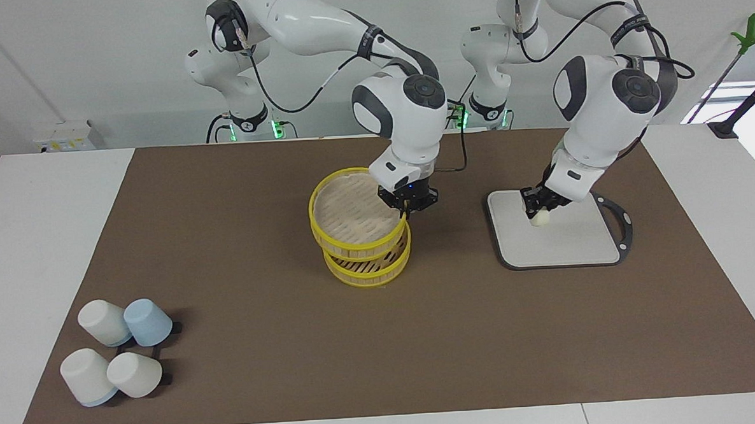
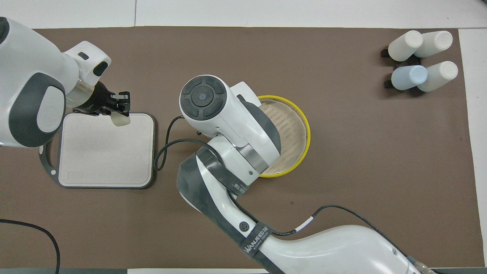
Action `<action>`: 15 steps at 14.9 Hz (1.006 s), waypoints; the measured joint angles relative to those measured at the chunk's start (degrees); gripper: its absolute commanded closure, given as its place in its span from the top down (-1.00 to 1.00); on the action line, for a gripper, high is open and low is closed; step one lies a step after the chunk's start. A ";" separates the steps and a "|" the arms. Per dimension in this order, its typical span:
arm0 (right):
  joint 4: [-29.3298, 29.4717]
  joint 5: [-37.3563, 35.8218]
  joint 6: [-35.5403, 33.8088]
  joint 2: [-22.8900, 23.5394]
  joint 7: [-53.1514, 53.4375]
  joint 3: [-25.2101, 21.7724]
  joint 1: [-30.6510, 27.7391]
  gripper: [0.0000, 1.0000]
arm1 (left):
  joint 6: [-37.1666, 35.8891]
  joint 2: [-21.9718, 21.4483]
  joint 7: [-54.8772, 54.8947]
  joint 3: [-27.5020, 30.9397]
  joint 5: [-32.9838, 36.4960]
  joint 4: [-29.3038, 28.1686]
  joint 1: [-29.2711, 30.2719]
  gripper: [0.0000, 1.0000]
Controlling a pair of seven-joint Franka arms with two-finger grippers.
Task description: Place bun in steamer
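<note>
I run this rig from far away, and here is what I see, starting close to the robots.

My right end effector point(image 1: 407, 209) is pinched shut on the yellow rim of the lid point(image 1: 351, 216). The lid is up in the air and tilted, with the edge toward the right arm's end of the tabletop higher, and it sits partly off the steamer point(image 1: 370, 262) below it. I can see the slats inside the steamer through the gap under the lid. The steamer stands on the brown mat point(image 1: 294, 343), about in the middle of the tabletop point(image 1: 35, 252).

My left end effector point(image 1: 536, 207) is pinching the bun point(image 1: 540, 217) — a small cream lump that sticks out under the fingertips. It hangs in the air over the grey board point(image 1: 557, 245), above the board's edge farthest from the robots, at the corner nearest the steamer. The bun is not touching the board. The board lies flat on the mat toward the left arm's end of the tabletop, and its dark handle loop points at that end.

Farthest from the robots, near the mat's corner at the right arm's end, four cups point(image 1: 119, 357) stand upside down in a tight bunch — three white and one pale blue.
</note>
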 measured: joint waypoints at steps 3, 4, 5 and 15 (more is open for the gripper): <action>0.51 -0.04 -0.73 -3.96 -16.66 -0.57 -8.44 -1.00 | -0.47 0.60 -3.91 -0.04 -1.15 0.70 -2.81 -0.40; 0.51 -0.01 -0.97 -4.85 -23.62 -0.70 -12.48 -1.00 | -0.52 0.87 -5.97 -0.07 -1.50 1.29 -4.44 -0.40; 0.51 0.01 -1.04 -5.38 -29.77 -0.76 -16.63 -1.00 | -0.54 1.15 -9.00 -0.11 -1.74 2.03 -6.58 -0.40; -1.61 1.55 -1.64 -5.27 -47.29 -0.47 -34.81 -1.00 | 8.29 14.36 -35.54 -0.01 -2.71 9.85 -28.37 -0.37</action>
